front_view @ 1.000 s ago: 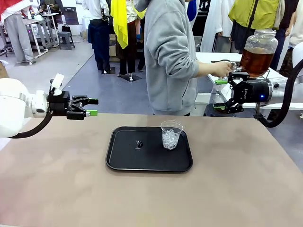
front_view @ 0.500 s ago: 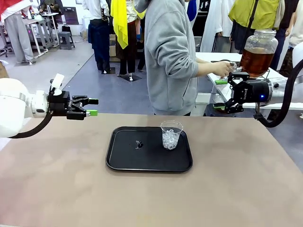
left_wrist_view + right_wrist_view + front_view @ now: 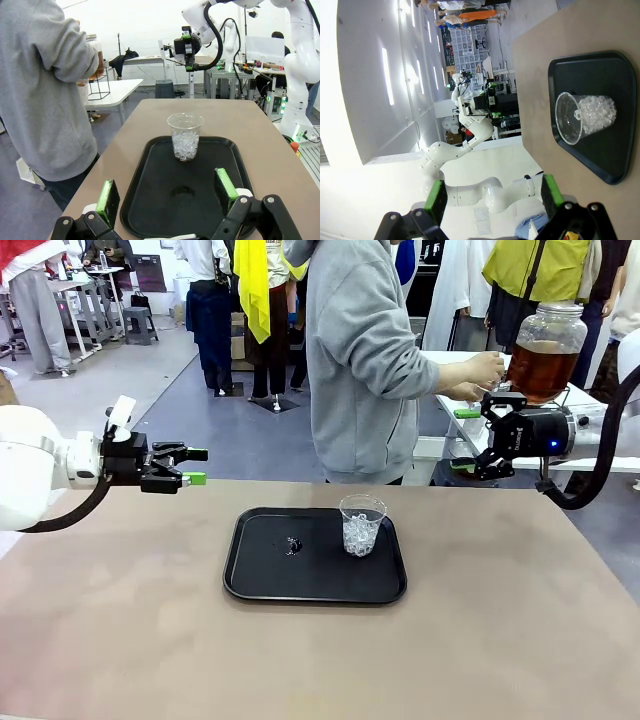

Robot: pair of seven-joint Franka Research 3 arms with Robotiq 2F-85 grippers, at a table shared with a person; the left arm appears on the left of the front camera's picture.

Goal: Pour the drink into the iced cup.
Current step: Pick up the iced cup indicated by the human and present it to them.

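We are hovering our left gripper (image 3: 197, 466) above the far left edge of the table (image 3: 120, 640), its fingers spread wide and gripping nothing. Our right gripper (image 3: 466, 440) is hanging past the far right edge, also wide open and empty. The iced cup (image 3: 361, 525) is standing upright on the right part of the black tray (image 3: 260, 575) at mid-table. The drink (image 3: 540, 370) is sitting in the glass jar (image 3: 550, 325) far right, behind our right gripper, and the person's hand (image 3: 487, 370) is reaching to the jar's left side.
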